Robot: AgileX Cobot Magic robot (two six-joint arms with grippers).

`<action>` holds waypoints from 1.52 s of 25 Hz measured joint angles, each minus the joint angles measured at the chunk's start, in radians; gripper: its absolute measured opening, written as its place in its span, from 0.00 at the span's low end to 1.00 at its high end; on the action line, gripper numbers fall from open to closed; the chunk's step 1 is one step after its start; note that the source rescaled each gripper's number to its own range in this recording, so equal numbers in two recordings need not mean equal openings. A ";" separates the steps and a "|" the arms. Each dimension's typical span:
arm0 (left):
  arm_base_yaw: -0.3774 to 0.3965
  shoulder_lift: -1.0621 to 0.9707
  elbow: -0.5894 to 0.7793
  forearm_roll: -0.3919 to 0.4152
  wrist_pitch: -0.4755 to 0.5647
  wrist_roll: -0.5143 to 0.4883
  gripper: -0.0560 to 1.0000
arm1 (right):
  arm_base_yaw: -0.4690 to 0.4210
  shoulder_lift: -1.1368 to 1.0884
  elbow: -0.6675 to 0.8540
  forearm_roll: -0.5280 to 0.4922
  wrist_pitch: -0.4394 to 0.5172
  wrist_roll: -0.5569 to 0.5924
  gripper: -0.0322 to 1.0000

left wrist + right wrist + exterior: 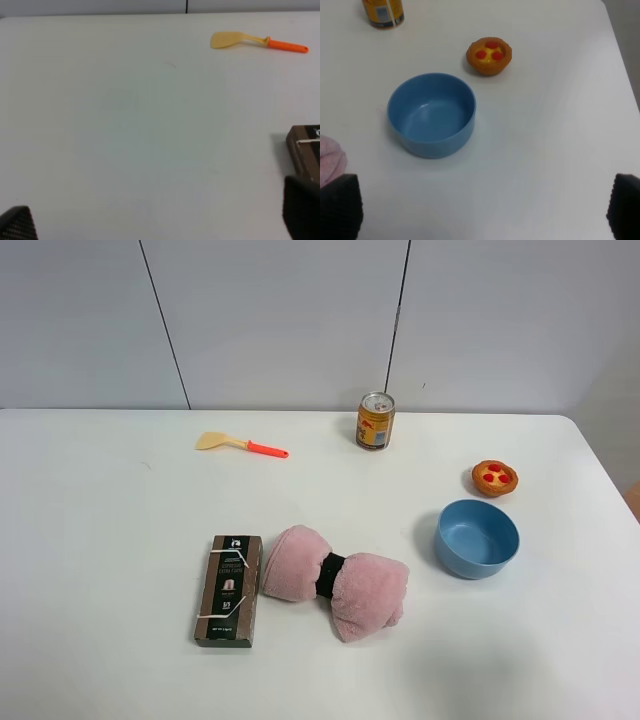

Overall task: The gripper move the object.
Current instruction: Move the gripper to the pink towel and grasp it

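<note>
The pink rolled towel [368, 592], cinched by a black band, lies on the white table [100, 500] near the front middle. Its edge shows in the right wrist view [330, 160]. Neither arm shows in the exterior high view. My left gripper [160, 220] shows only two black fingertips [301, 210] set wide apart, open and empty, over bare table left of the brown box [306, 150]. My right gripper [482, 207] is open and empty too, with fingertips [340, 205] wide apart, to the right of the towel and in front of the blue bowl.
A flat dark brown box [229, 590] lies just left of the towel. A blue bowl [477, 565] [435, 142] stands to its right. A small tart [495, 478] [489, 55], a can [376, 420] [382, 12] and a yellow spatula [240, 444] [255, 40] lie farther back.
</note>
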 joint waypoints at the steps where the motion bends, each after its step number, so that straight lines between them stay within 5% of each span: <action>1: 0.000 0.000 0.000 0.000 0.000 0.000 1.00 | 0.000 0.000 0.000 0.000 0.000 0.000 1.00; 9: 0.000 0.000 0.000 0.000 0.000 0.000 1.00 | 0.000 0.034 0.001 0.085 0.000 -0.039 1.00; 17: 0.000 0.000 0.000 0.000 0.000 0.000 1.00 | 0.000 0.504 -0.052 0.372 -0.070 -0.276 1.00; 23: 0.000 0.000 0.000 0.000 0.000 0.000 1.00 | 0.012 0.890 -0.223 0.469 -0.109 -0.467 1.00; 29: 0.000 0.000 0.000 0.000 0.000 0.000 1.00 | 0.229 1.176 -0.371 0.417 -0.151 -0.508 1.00; 38: 0.000 0.000 0.000 0.000 0.000 0.000 1.00 | 0.554 1.589 -0.573 0.179 -0.160 -0.423 1.00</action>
